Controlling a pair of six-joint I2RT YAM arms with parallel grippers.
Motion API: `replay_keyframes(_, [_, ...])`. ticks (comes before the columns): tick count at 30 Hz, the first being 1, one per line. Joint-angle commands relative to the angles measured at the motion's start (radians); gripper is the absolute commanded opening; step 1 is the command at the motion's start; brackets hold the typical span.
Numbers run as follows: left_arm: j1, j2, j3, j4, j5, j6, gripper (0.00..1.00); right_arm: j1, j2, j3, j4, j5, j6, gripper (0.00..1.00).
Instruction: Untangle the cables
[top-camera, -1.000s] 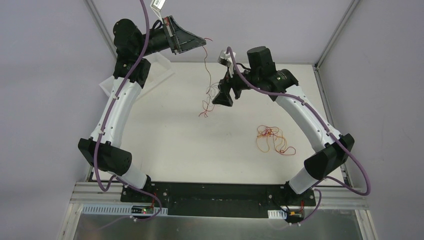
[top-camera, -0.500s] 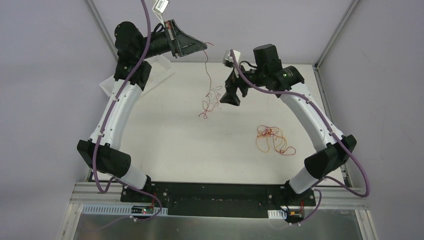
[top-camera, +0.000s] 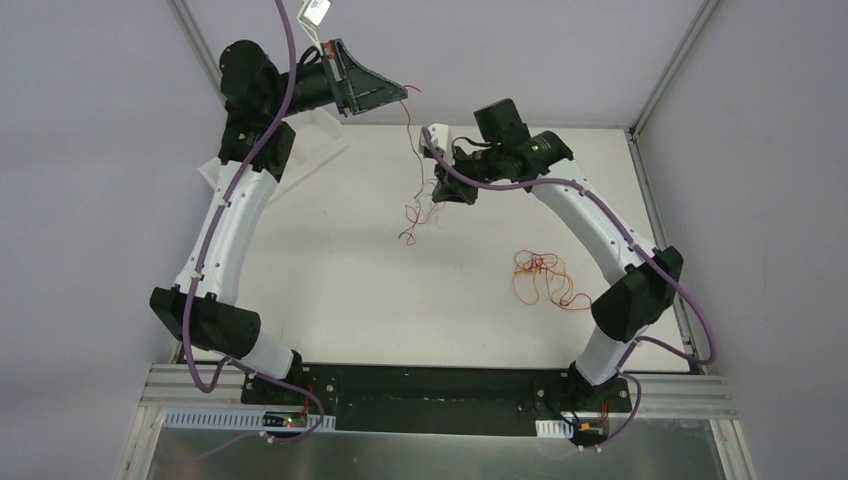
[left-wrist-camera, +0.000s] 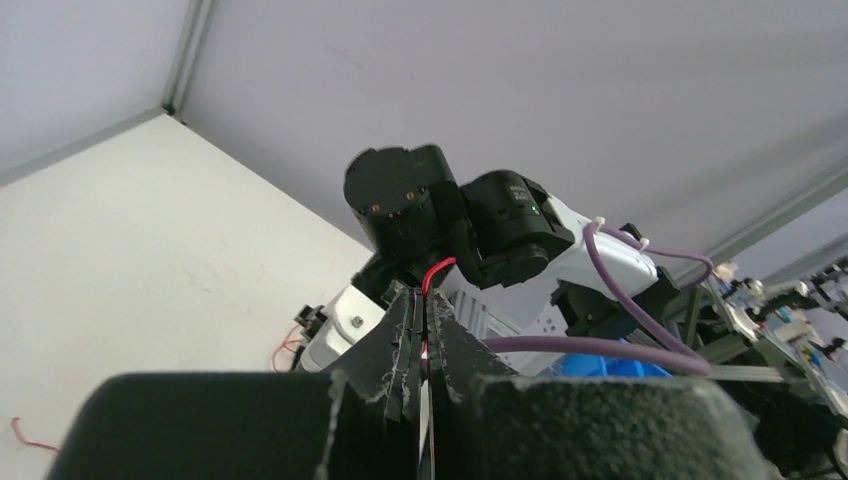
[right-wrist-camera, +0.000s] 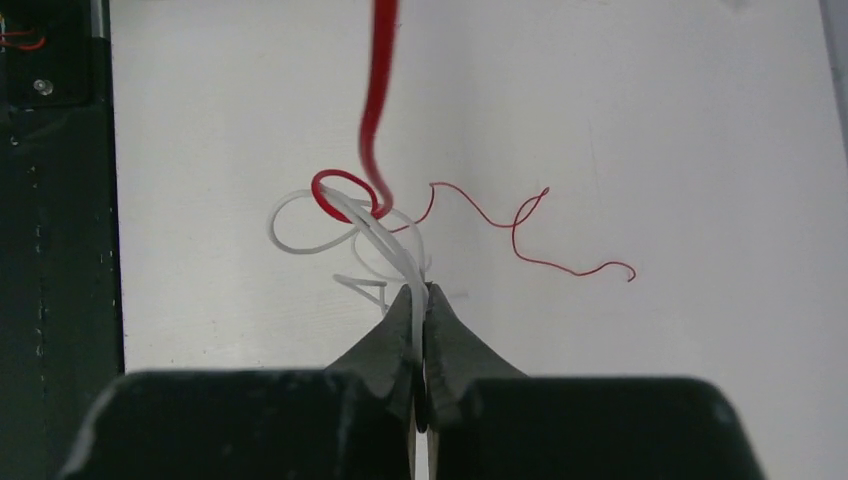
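The small tangle of cables (top-camera: 413, 213) hangs well above the worktop (top-camera: 330, 280), toward 12 o'clock in the top view. It is strung up to your left gripper (top-camera: 407, 92) at its 12 o'clock. Your right gripper (top-camera: 437, 192) sits against its 2 o'clock side. A loose pile of orange and red cables (top-camera: 545, 280) lies flat on the worktop at 4 o'clock from the tangle, well apart, with neither arm touching it.

From above you cannot read either hold; the wrist cameras give you that. In the right wrist view your right gripper (right-wrist-camera: 421, 300) is fully closed and its tips pinch a white strand (right-wrist-camera: 398, 250). That strand, too fine to make out from above, loops up to 12 o'clock and hooks through a curl in the red strand (right-wrist-camera: 374, 110) dropping from the top edge. A thinner red wire (right-wrist-camera: 520, 232) wriggles off to 3 o'clock.

In the left wrist view your left gripper (left-wrist-camera: 424, 310) is clamped tight. A red tip (left-wrist-camera: 437, 275) pokes out between its fingers and bends to 1 o'clock. Behind it you see the right arm's black wrist (left-wrist-camera: 440, 205).
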Motion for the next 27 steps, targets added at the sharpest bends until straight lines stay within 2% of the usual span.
replay_keyframes(1, [0.092, -0.017, 0.136, -0.021, -0.041, 0.102, 0.0, -0.028, -0.079, -0.134, -0.011, 0.037, -0.044, 0.0])
replay_keyframes(7, [0.268, 0.099, 0.473, -0.118, -0.181, 0.161, 0.0, -0.121, -0.138, -0.416, 0.002, 0.122, -0.061, 0.0])
replay_keyframes(11, [0.344, 0.156, 0.613, -0.144, -0.301, 0.178, 0.0, -0.21, -0.132, -0.55, 0.004, 0.179, -0.062, 0.0])
replay_keyframes(19, [0.377, 0.197, 0.698, -0.166, -0.535, 0.257, 0.0, -0.37, -0.066, -0.669, -0.02, 0.302, -0.078, 0.0])
replay_keyframes(27, [0.395, 0.235, 0.702, -0.177, -0.64, 0.286, 0.0, -0.447, 0.005, -0.703, -0.06, 0.419, -0.104, 0.0])
